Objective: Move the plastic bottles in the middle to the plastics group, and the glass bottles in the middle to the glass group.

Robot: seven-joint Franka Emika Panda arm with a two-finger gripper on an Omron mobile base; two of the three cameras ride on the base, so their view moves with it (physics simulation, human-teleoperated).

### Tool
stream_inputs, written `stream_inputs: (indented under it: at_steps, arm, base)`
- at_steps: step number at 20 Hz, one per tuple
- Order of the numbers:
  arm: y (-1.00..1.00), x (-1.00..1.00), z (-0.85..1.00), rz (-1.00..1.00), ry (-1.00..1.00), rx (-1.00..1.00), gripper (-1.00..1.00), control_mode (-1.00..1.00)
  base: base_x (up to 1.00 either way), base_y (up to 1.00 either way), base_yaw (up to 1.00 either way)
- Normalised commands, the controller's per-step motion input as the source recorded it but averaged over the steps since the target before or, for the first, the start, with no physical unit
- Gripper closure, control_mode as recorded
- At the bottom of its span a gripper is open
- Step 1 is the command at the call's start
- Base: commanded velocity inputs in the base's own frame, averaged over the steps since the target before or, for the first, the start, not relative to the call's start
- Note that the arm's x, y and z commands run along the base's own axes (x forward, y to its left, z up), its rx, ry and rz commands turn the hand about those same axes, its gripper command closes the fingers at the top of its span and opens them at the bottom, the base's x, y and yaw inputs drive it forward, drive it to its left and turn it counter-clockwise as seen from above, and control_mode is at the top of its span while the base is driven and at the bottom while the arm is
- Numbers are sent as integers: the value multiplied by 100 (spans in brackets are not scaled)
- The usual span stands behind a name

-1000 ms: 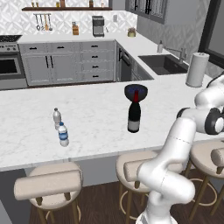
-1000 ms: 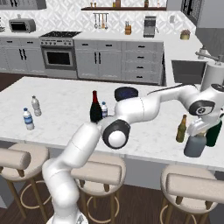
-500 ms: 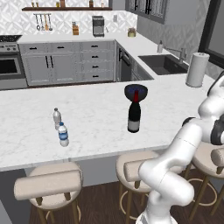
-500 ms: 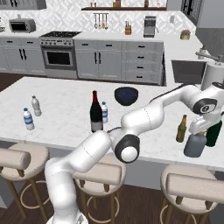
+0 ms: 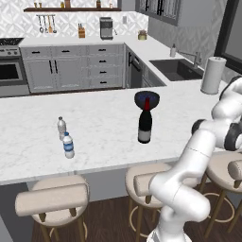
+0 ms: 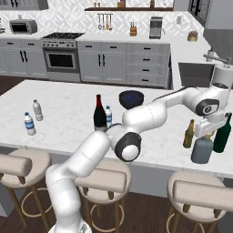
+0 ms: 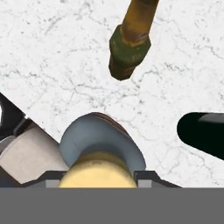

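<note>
My gripper (image 6: 204, 136) is at the counter's right end, shut on the neck of the squat grey-blue glass bottle (image 6: 201, 150), which stands on the marble. In the hand view its yellowish top (image 7: 98, 173) fills the gap between my fingertips. Just beside it stand the glass group's brown-green bottle (image 6: 188, 134) (image 7: 129, 46) and a dark green bottle (image 6: 223, 134) (image 7: 203, 133). The tall dark wine bottle (image 6: 99, 114) (image 5: 145, 124) stands mid-counter with a small blue-labelled water bottle (image 6: 108, 116) next to it. The plastics group's two water bottles (image 6: 30, 124) (image 5: 68, 145) stand at the left.
A dark blue bowl (image 5: 146, 98) sits behind the wine bottle. A white paper-towel roll (image 5: 211, 75) stands near the sink at the far right. Stools (image 6: 200, 193) line the counter's front edge. My own arm arches over the counter between middle and right end.
The arm's upper links have swung a little to the right. The gripper has risen a little and changed its tilt, and the grey-blue bottle has stayed where it was beside the glass group.
</note>
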Motion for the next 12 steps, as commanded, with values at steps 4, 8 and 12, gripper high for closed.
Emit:
stream_inputs:
  at_steps: [4, 8, 12]
  arm:
    - [7, -2, -17, 0, -6, -5, 100, -100]
    - [-9, 0, -2, 0, -1, 0, 100, -100]
    - [0, 11, -17, 0, 0, 0, 100, -100]
  base:
    - [0, 0, 0]
    - [0, 0, 0]
    - [0, 0, 0]
